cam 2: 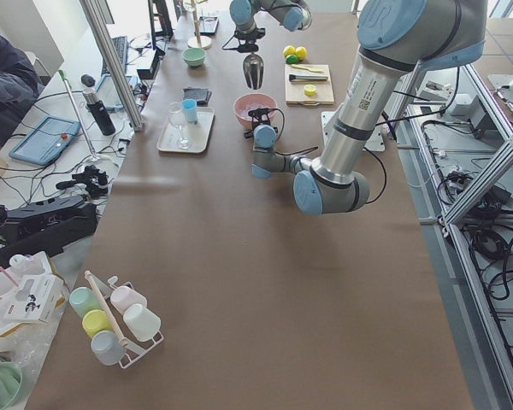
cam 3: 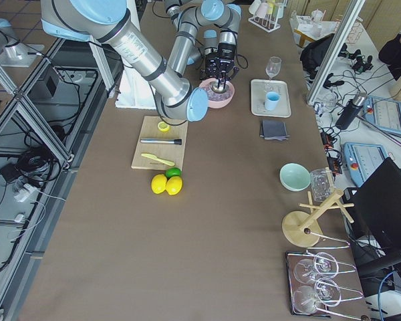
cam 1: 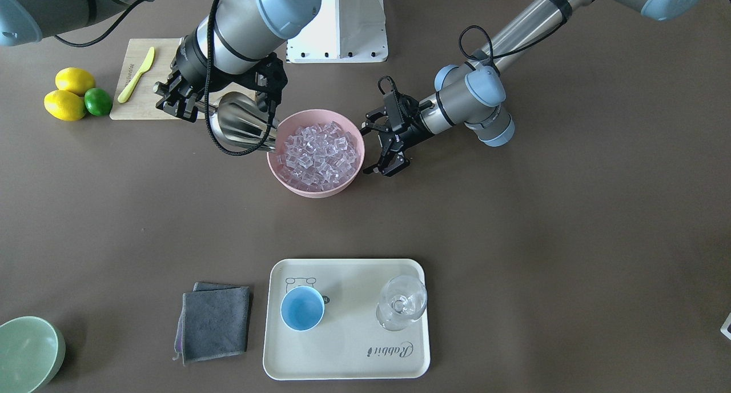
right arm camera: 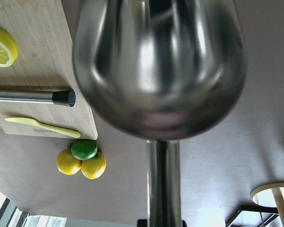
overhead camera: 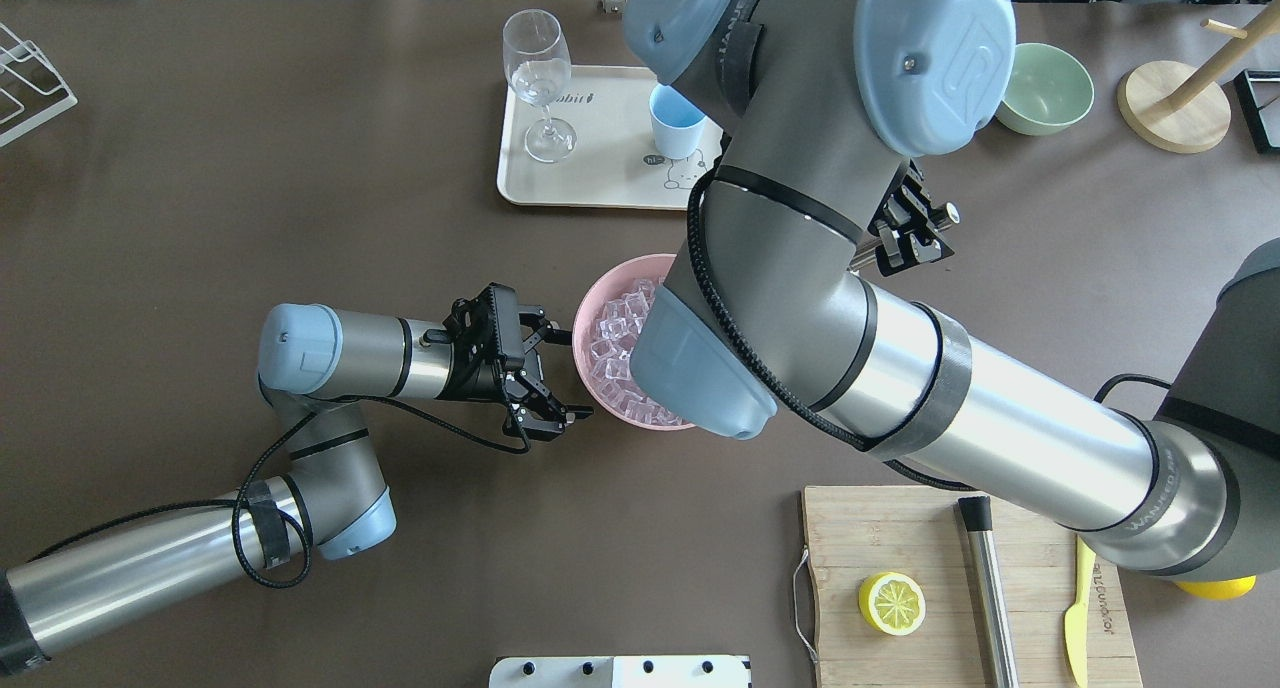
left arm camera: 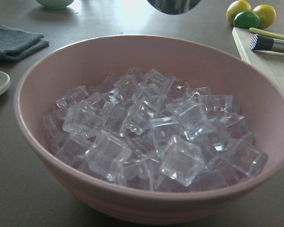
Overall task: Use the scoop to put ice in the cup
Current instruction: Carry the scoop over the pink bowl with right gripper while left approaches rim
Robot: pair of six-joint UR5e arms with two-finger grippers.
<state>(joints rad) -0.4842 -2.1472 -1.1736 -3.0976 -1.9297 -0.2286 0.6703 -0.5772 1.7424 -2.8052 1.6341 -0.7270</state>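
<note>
Right pincer (cam 1: 185,104): mine, clamped tight on handle of scoop (cam 1: 237,121). Scoop tilted, trough end down, hanging at rim of pink bowl (cam 1: 314,192); can't tell if lip touches anything. Left pincer (cam 1: 377,147): spread wide, holding nothing, just beside bowl's opposite side. Ice (cam 1: 320,153) heaped in bowl between my two pincers. Farther across table: tray (cam 1: 342,353), cup (cam 1: 302,308) upright on it, bare blue bottom showing, stemmed glass (cam 1: 401,301) alongside.
</note>
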